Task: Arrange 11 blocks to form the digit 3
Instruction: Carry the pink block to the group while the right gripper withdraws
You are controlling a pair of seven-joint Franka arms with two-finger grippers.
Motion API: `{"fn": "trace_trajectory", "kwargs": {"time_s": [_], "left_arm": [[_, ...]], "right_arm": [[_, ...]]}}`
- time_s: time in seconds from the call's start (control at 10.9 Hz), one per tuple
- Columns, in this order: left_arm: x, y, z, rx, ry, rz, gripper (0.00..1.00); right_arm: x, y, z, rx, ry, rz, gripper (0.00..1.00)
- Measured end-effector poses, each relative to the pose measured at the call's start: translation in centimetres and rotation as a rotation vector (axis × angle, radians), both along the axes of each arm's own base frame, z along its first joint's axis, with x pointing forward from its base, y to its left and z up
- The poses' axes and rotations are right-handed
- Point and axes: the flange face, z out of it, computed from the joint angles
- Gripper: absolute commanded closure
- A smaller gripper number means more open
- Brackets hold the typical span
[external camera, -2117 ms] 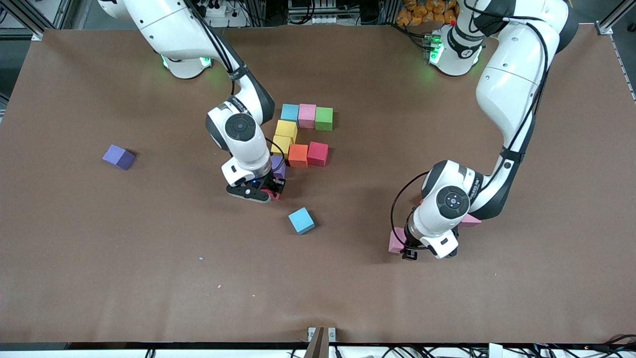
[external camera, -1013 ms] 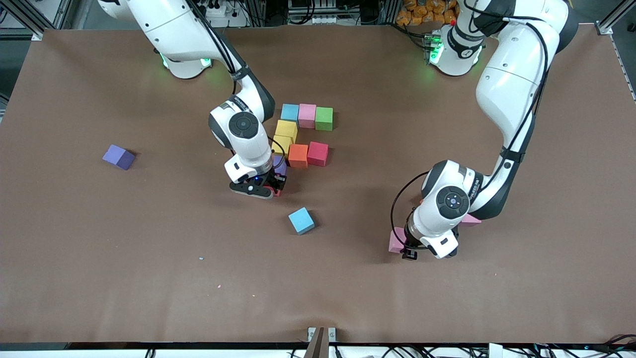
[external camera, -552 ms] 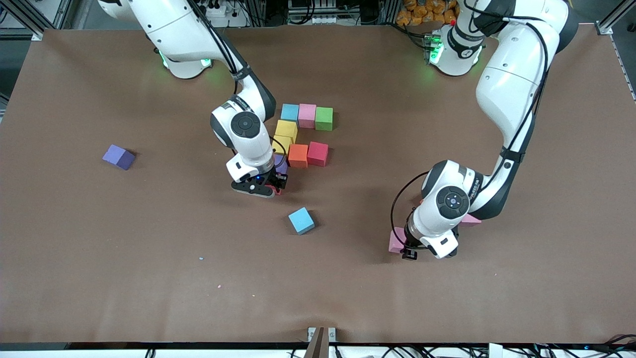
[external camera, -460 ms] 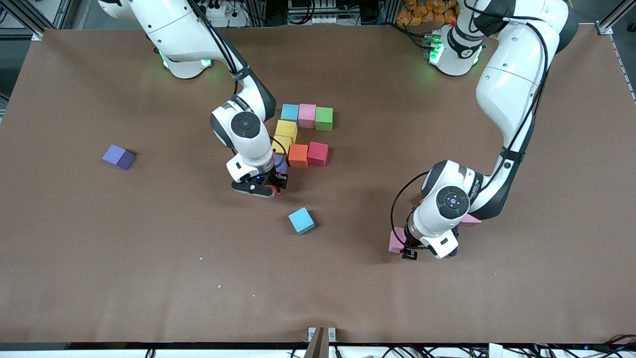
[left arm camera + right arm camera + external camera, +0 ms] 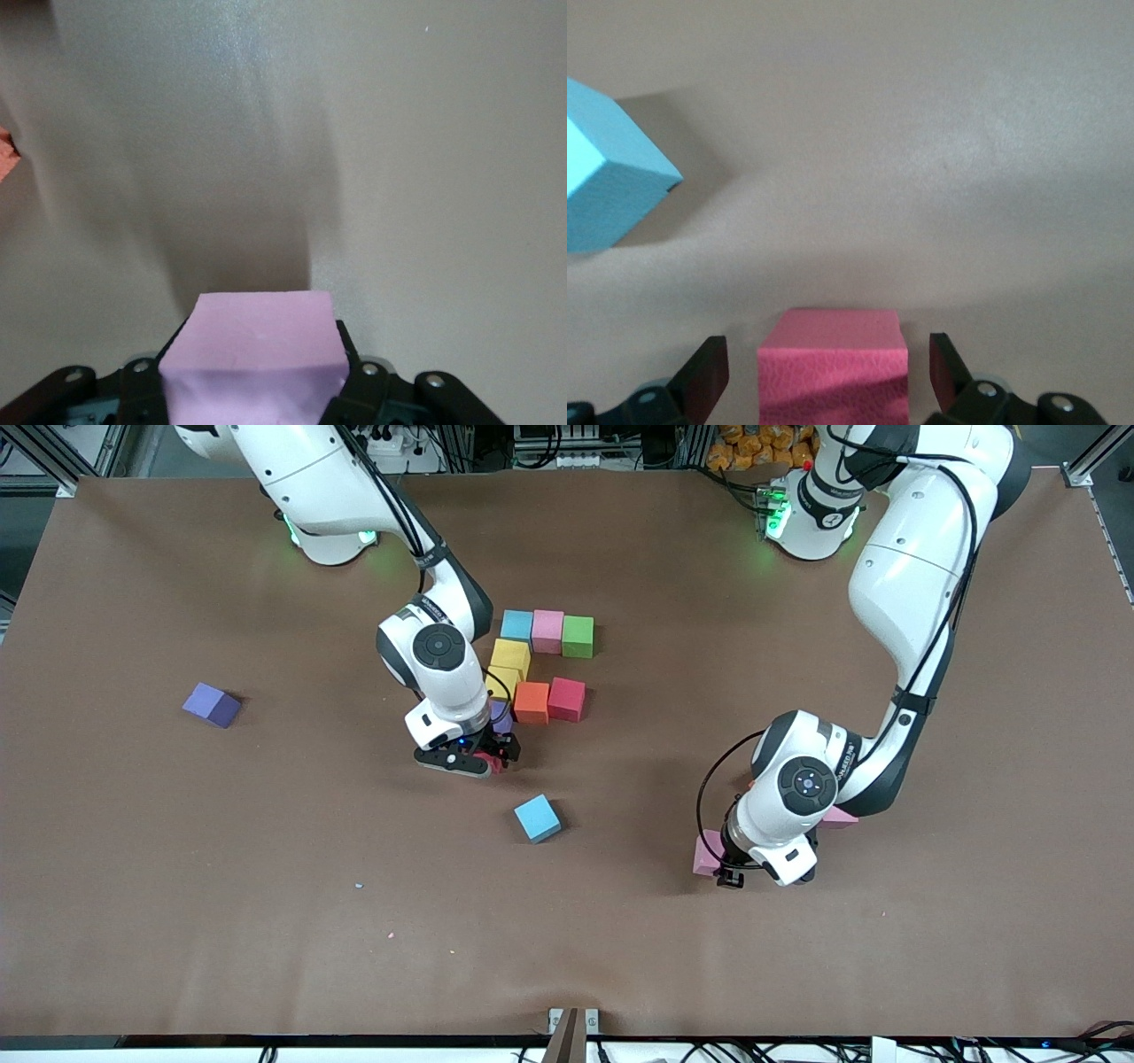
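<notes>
On the brown table point(image 5: 177, 886) the unfinished digit 3 point(image 5: 540, 664) sits at the centre, nine blocks so far. At its six-o'clock tip the right gripper point(image 5: 493, 763) stands released, fingers point(image 5: 709, 376) apart on either side of a red block point(image 5: 833, 367). A loose light blue block point(image 5: 538, 818) lies at five o'clock from there, a purple block point(image 5: 212, 705) lies at nine o'clock toward the right arm's end, and the left gripper point(image 5: 728, 875) grasps a pink block point(image 5: 252, 354) near the left arm's end.

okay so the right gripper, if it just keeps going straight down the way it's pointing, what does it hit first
Most likely the red block sitting between the open jaws of the right gripper, then the table just beneath it. How far above the table the fingertips stand is unclear.
</notes>
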Motion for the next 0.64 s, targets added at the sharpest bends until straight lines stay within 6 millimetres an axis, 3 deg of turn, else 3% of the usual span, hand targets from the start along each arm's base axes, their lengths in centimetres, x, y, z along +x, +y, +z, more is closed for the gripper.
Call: {"fn": "trace_trajectory", "kwargs": {"time_s": [0.18, 0.37, 0.64], "left_arm": [[-0.3, 0.0, -0.2, 0.011, 0.022, -0.003, 0.64], [-1.1, -1.4, -0.4, 0.024, 0.049, -0.024, 0.64], [-3.7, -6.8, 0.7, 0.045, 0.065, -0.108, 0.64]], "right_arm": [[1.7, -0.6, 1.8, 0.02, -0.03, -0.023, 0.0], [2.9, -1.5, 4.3, 0.041, -0.036, -0.051, 0.0], [3.8, -3.4, 9.2, 0.048, 0.007, -0.068, 0.0]]}}
